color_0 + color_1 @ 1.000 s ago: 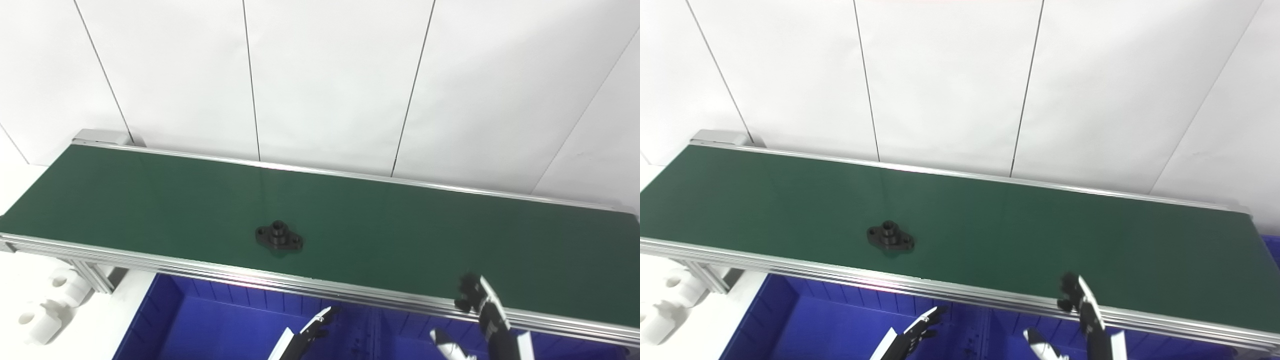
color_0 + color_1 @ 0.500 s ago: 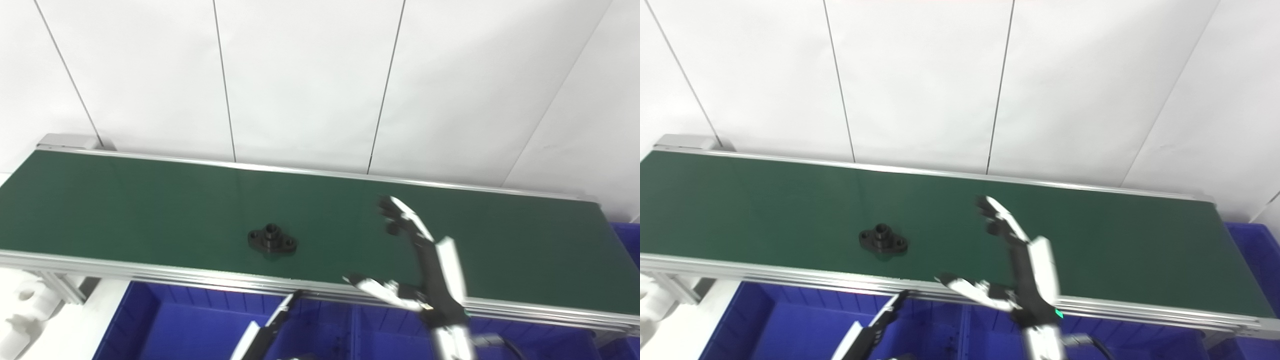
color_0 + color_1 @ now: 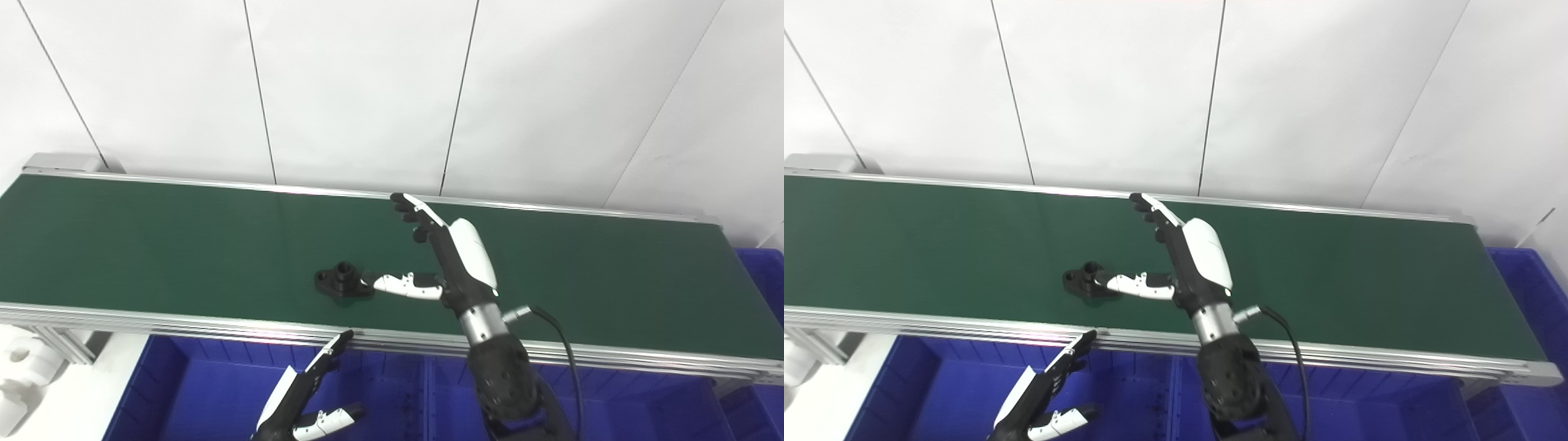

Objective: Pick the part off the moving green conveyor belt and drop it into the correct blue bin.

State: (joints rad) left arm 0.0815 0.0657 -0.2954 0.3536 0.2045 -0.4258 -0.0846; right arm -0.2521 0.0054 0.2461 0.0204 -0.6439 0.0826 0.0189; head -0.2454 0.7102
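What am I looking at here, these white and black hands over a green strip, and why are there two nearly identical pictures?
This is a humanoid robot with two arms, each ending in a fingered hand. The two pictures come from two cameras side by side on its head, so they show one scene from slightly different spots. The green strip is a conveyor belt. On it lies a small black part with a raised hub. The right hand reaches over the belt, fingers spread and holding nothing, its thumb right beside the part. The left hand waits low, open, over a blue bin below the belt's near edge. Nothing is held yet.
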